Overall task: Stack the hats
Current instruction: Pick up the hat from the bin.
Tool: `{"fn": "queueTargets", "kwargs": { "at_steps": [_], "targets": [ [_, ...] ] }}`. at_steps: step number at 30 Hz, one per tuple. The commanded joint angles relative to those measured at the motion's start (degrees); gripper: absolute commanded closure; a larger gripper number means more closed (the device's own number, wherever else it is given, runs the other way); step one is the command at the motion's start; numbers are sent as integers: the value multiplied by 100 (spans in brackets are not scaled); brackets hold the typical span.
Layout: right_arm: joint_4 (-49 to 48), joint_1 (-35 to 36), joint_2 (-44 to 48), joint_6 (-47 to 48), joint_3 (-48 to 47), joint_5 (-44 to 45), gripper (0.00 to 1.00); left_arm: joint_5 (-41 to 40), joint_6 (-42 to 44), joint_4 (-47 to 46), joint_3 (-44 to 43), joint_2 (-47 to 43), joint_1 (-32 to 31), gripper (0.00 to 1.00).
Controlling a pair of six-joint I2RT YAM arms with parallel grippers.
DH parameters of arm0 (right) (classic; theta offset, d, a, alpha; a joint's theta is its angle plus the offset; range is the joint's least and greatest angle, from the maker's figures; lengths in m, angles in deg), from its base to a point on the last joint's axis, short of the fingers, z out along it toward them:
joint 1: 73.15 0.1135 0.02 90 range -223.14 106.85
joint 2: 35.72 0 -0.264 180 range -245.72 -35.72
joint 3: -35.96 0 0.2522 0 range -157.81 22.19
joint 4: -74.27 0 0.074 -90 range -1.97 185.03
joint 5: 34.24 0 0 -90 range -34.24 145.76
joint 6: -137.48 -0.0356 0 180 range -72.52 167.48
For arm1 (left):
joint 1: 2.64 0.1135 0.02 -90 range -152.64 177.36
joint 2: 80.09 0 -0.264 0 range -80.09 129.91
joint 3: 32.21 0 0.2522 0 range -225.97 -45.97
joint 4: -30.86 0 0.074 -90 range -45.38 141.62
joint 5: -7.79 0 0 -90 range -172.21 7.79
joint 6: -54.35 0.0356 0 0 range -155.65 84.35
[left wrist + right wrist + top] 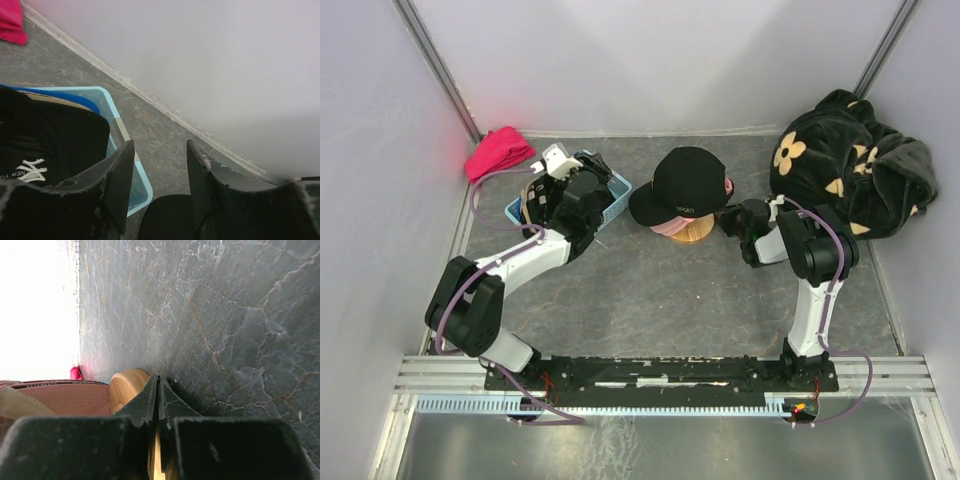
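Observation:
A black cap (688,182) sits on a pink cap (665,229), both on a round wooden stand (698,232) at mid-table. My right gripper (725,220) is shut, its tips against the stand's right side; the right wrist view shows the shut tips (158,377), the stand (127,387) and the pink cap (60,400). My left gripper (588,178) hangs open over a light blue basket (618,200). In the left wrist view its jaws (160,145) are apart and empty. The basket (142,187) holds a black cap with white lettering (45,145) and a blue brim (75,100).
A red-pink cloth bundle (498,152) lies in the back left corner. Big black plush fabric with beige flowers (850,165) fills the back right. Walls close in the back and both sides. A dark rounded shape (167,217) shows low between my left fingers.

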Motion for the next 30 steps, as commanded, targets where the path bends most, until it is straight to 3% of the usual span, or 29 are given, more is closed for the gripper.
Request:
{"fn": "queueTargets", "kwargs": {
  "at_steps": [1, 8, 14, 18, 24, 30],
  "targets": [
    [46, 67, 39, 116, 33, 38, 93, -268, -249, 130, -200, -258, 41, 46],
    [61, 56, 962, 664, 516, 509, 79, -169, -108, 566, -634, -308, 68, 43],
    [896, 58, 2207, 1416, 622, 683, 65, -438, -210, 1459, -1166, -425, 75, 36],
    [1695, 61, 3082, 1907, 698, 722, 64, -737, -268, 2496, -1818, -368, 75, 30],
    [2926, 159, 4753, 2579, 842, 881, 63, -985, -403, 3348, -2234, -500, 76, 24],
    [4328, 642, 5459, 3599, -25, 820, 62, -1406, -312, 4775, -2815, -6, 77, 17]
  ]
}}
